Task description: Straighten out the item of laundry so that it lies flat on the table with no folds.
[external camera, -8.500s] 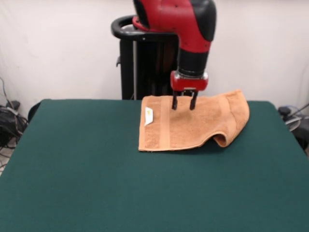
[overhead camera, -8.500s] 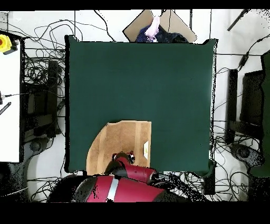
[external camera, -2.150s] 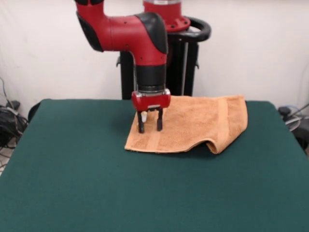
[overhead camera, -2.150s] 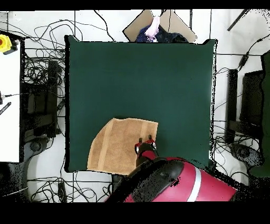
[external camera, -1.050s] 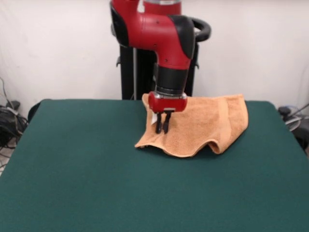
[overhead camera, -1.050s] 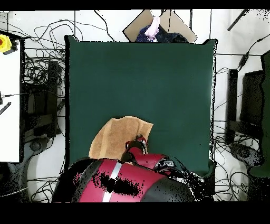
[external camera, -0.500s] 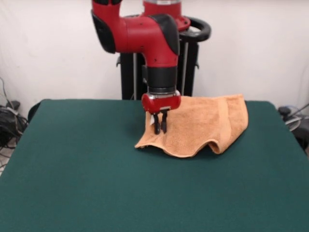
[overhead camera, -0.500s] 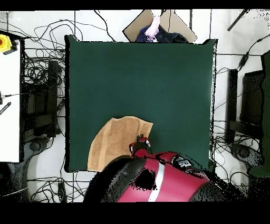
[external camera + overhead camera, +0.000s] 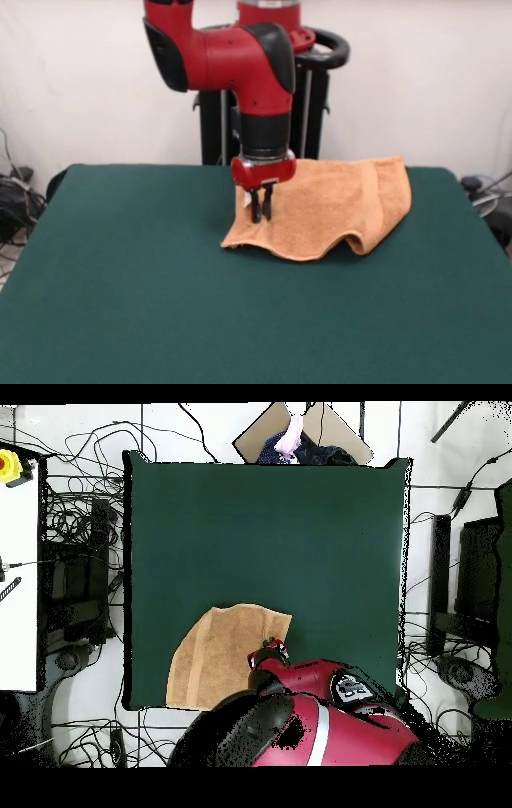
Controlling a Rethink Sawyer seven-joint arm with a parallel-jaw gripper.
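The orange-tan item of laundry (image 9: 336, 204) lies crumpled at the far side of the green table (image 9: 160, 304). Its front edge humps up in a raised fold (image 9: 364, 237) and its left corner droops to the felt. My gripper (image 9: 261, 216) points straight down over the towel's left part. Its two black fingers stand close together, shut on a pinch of cloth that is lifted a little. From above, the towel (image 9: 212, 656) sits by the table's (image 9: 270, 524) bottom edge, with the gripper (image 9: 268, 650) at its right side and the red arm covering only its lower right corner.
The black pedestal (image 9: 240, 120) stands right behind the towel. Cables and stands (image 9: 75, 584) crowd the floor beside the table. A cardboard sheet (image 9: 300, 429) lies past the far edge in the overhead view.
Over the last second my shut gripper has slid slightly left in the front view, drawing the towel's left part with it. The raised fold on the right has stayed put.
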